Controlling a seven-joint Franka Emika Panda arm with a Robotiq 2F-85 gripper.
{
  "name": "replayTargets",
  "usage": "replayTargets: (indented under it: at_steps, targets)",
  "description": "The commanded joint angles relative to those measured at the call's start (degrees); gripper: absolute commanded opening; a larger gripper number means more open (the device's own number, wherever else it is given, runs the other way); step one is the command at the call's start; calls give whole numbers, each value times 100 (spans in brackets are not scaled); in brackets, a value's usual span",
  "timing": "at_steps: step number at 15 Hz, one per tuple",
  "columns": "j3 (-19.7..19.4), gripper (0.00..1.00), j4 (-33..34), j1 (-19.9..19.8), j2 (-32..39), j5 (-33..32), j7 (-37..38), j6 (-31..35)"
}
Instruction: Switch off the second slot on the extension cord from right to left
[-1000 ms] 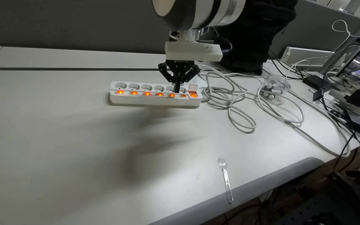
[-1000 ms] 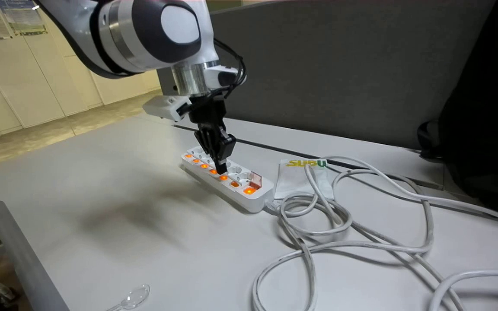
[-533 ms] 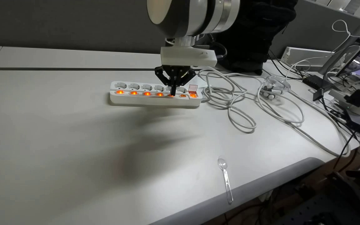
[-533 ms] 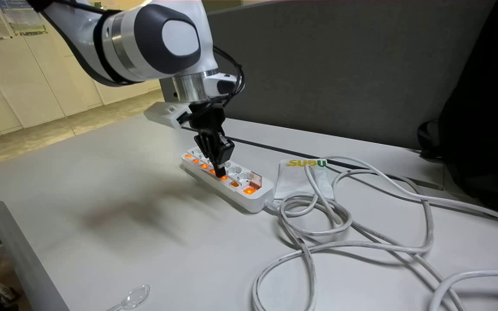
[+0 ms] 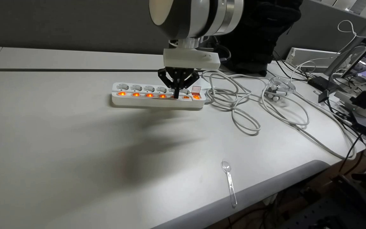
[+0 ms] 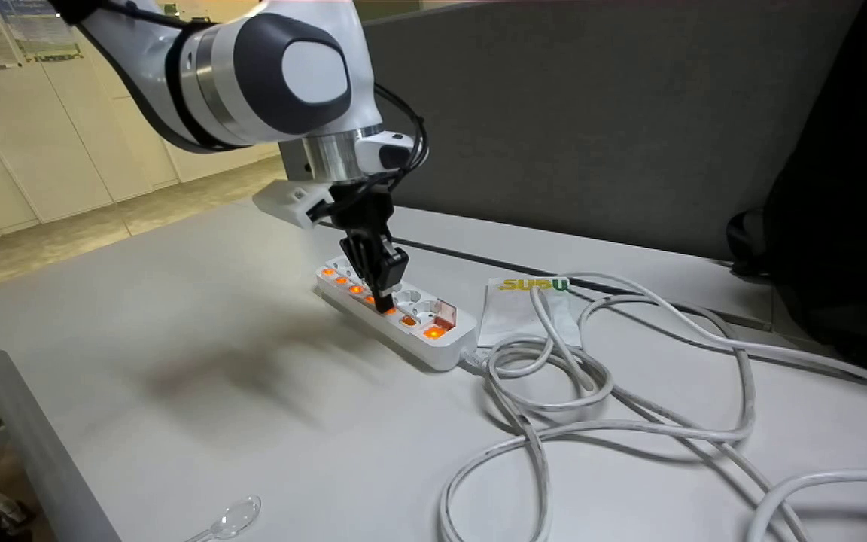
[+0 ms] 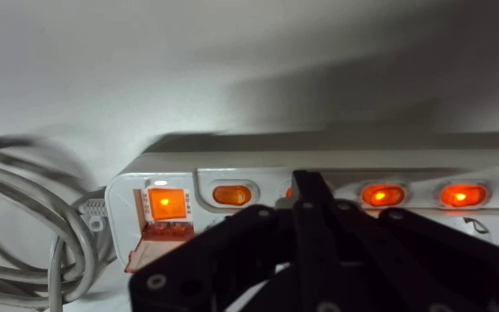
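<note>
Gripper point(image 5: 176, 96) has dropped a bit since a second ago, and its fingertips point(image 7: 306, 186) now mostly cover the switch on the second slot point(image 7: 289, 191), which was plainly glowing back then. It's pinched narrow, tips together. Can't tell whether they're actually pressing that switch or sitting just above it; only an orange sliver peeks out in the wrist view.

The extension cord point(image 5: 151, 101) lies much nearer the back edge of the counter point(image 5: 75, 136) than the front edge, roughly parallel to the back. The second slot is second in from the cable end. The first slot's switch point(image 7: 232, 195) looks dimmer than the oval switches point(image 7: 383, 196) farther along, and the square switch point(image 7: 167, 203) right at that end is glowing with its pinkish flap point(image 7: 158, 253) open.

Loose cables point(image 5: 230, 95) loop beside that end, one crossing a lettered white paper point(image 6: 509, 312). Black bag point(image 5: 259, 38) stands at the back edge, and a clear plastic spoon point(image 5: 230, 183) lies well apart from all that, its handle over the grey front edge.
</note>
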Motion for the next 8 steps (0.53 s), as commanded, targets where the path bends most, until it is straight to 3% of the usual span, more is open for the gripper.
replayTargets:
  at_steps: [1,8]
  targets:
    - [-121,0,102,85,51,83,140,-34]
    - [-129,0,141,73,101,170,126,-71]
